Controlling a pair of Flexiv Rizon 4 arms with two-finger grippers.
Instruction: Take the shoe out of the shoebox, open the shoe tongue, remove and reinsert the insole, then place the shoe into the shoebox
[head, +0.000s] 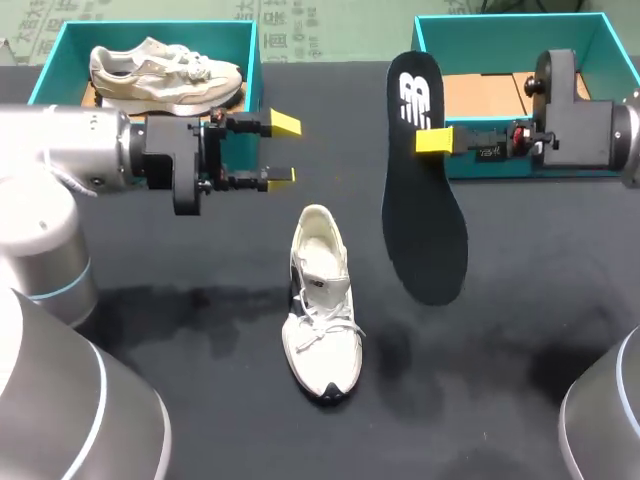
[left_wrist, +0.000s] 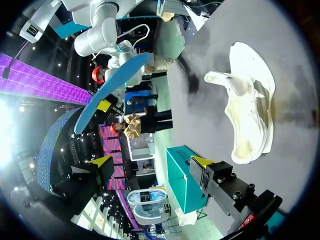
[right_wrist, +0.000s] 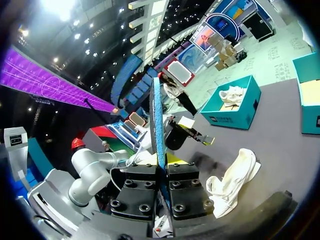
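the shoe (head: 322, 300) lies on the black tabletop (head: 520, 330) near the middle, toe toward the near edge and heel toward the far side. its mouth faces up and its laces are loose, which leaves the inside reachable from above.

the right claw (head: 432, 140) is clamped on the insole (head: 425, 230), pinching it by one long edge near the heel end. the black sole hangs clear of the tabletop, to the right of the shoe. the right wrist view shows it edge-on between the two fingers, so the grip looks firm and flat. held high like this, it seems to be out of the shoe and ready to be turned and fed back in.

the left claw (head: 283, 149) hangs spread wide and empty, just to the far left of the shoe's heel. from there it is likely placed to steady the shoe or hold the tongue aside.

the right shoebox (head: 515, 18) at the far right holds no shoe and probably awaits this one. the left shoebox (head: 50, 60) at the far left holds a second shoe (head: 165, 75).
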